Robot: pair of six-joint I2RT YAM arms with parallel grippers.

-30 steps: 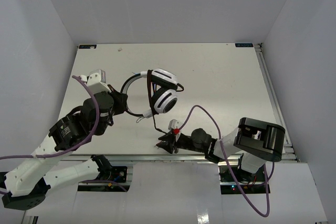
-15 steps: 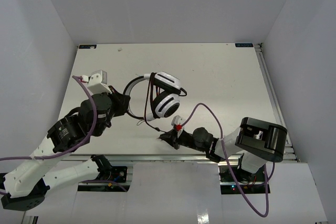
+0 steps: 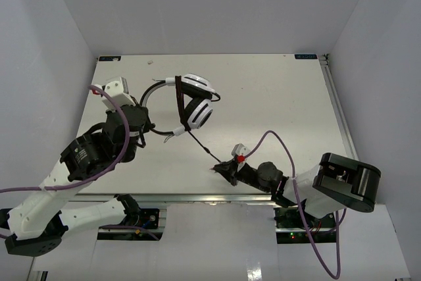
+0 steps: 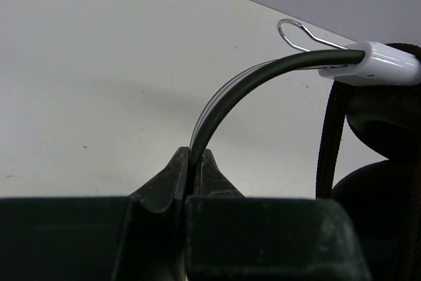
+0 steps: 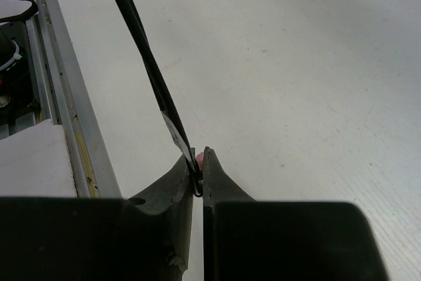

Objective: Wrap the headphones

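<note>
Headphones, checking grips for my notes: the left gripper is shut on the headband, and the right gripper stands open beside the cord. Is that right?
Not quite. The right gripper is not open beside the cord: the right wrist view shows its jaws shut on it. The left gripper is shut on the headband, as you said.

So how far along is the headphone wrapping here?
Done: some turns of cord already cross the headphones beside the ear cups. In hand: the left gripper is shut on the headband, and the right gripper pinches the cord, which runs straight from the headphones to it. Left: that free stretch is not yet wound on.
</note>
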